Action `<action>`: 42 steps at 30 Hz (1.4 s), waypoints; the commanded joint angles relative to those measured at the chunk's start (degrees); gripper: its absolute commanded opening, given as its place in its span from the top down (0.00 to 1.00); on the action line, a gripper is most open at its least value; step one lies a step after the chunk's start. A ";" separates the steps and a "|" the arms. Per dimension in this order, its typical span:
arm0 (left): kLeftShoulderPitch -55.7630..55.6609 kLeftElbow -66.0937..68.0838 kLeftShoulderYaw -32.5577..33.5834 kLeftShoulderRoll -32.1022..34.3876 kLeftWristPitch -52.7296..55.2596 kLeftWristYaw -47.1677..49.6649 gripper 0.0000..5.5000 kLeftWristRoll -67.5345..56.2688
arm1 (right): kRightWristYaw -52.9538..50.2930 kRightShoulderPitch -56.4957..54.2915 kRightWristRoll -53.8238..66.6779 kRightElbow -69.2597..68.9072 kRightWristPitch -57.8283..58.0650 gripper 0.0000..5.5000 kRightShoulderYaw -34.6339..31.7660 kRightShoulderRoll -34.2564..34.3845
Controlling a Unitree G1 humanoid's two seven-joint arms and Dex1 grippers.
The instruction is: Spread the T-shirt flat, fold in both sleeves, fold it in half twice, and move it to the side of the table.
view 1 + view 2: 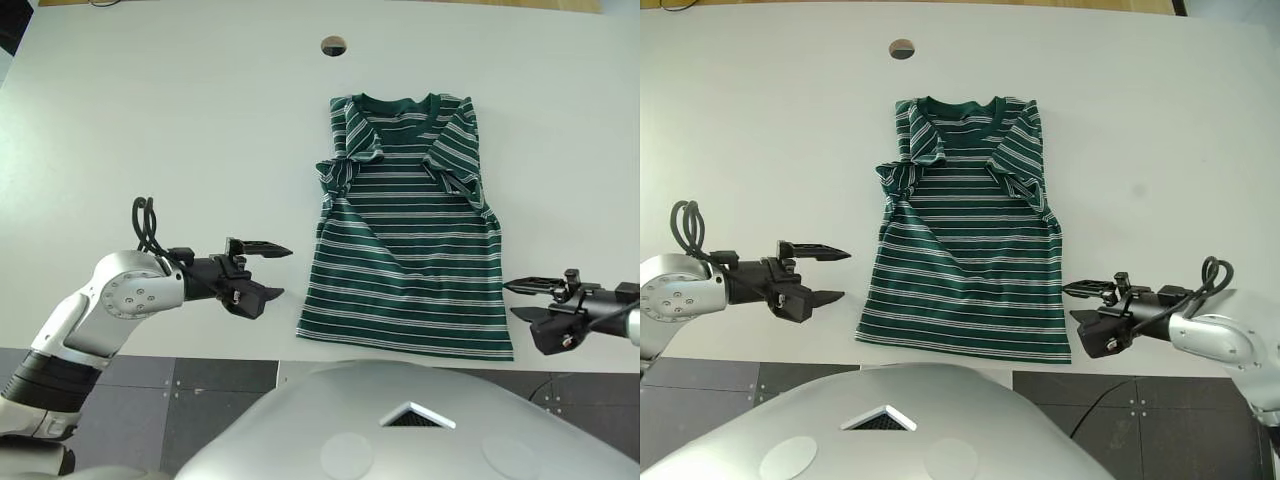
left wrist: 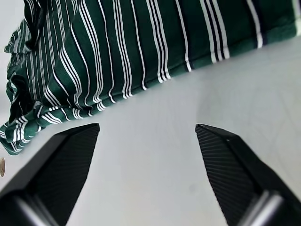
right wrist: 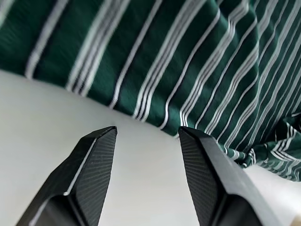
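A green T-shirt with white stripes (image 1: pixel 407 240) lies on the white table (image 1: pixel 150 130), collar toward the far side, both sleeves folded in over the chest. My left gripper (image 1: pixel 276 270) hovers open just left of the shirt's lower left corner, nothing between its fingers. My right gripper (image 1: pixel 518 299) stands open beside the lower right corner of the hem, close to the table's near edge. The left wrist view has the shirt's side edge (image 2: pixel 141 47) beyond the open fingers. In the right wrist view the shirt's side edge lies just past the fingertips.
A small round hole (image 1: pixel 333 45) sits in the table beyond the shirt's collar. Bare white tabletop stretches far to the left and right of the shirt. The table's near edge (image 1: pixel 200 355) runs just under both grippers.
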 commanded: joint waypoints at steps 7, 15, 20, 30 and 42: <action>-6.02 4.45 -9.02 -8.60 -0.63 -1.56 0.29 0.94 | 2.75 -1.66 -0.48 -2.30 0.28 0.55 7.04 -0.05; -6.64 5.62 -11.11 -9.09 -0.92 -2.49 0.35 0.14 | 2.59 -3.55 -1.33 -2.14 0.23 0.74 11.31 -0.10; -6.05 4.25 -12.14 -5.70 0.34 -6.66 0.49 -0.99 | 2.49 -4.13 -1.69 -1.65 0.52 0.91 13.08 0.00; -6.77 5.83 -16.48 -7.51 5.03 -13.04 0.77 -7.21 | 1.16 -5.95 -2.39 -1.25 1.10 0.98 15.61 0.57; -4.48 3.51 -13.76 -0.92 10.35 -18.18 0.98 -13.33 | 5.13 -3.15 13.96 -5.04 9.45 0.98 13.59 -2.09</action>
